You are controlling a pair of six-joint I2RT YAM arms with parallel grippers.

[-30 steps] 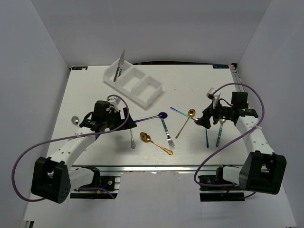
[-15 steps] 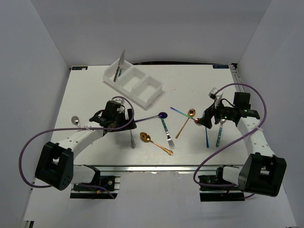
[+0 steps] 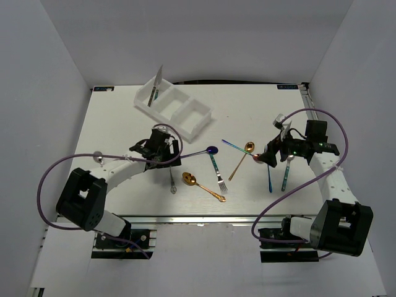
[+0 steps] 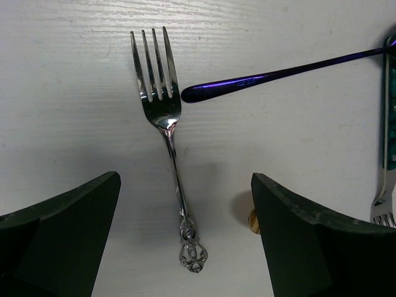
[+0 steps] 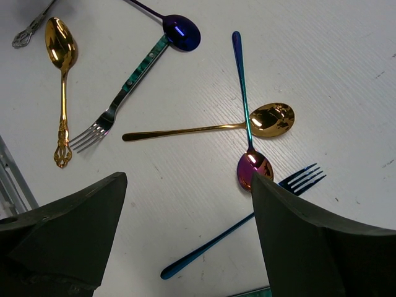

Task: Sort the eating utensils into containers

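The left end effector (image 4: 185,178) hung fully spread and empty over the white tabletop (image 4: 74,93), its fingers straddling an ornate-handled silver metal fork (image 4: 162,111) whose tines pointed away. A good grasp would probably close on the slim mid-handle, clear of the dark purple spoon handle (image 4: 278,73) just beside the tines. The right end effector (image 5: 189,185), equally wide and empty, hovered above an iridescent metal spoon (image 5: 253,168). Farthest away, the white three-compartment plastic tray (image 3: 184,129) held a leaning silver knife (image 3: 158,80).

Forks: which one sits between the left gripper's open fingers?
The all-silver fork with the scrolled handle. The green-handled fork lies off to its side, the blue fork by the right gripper.
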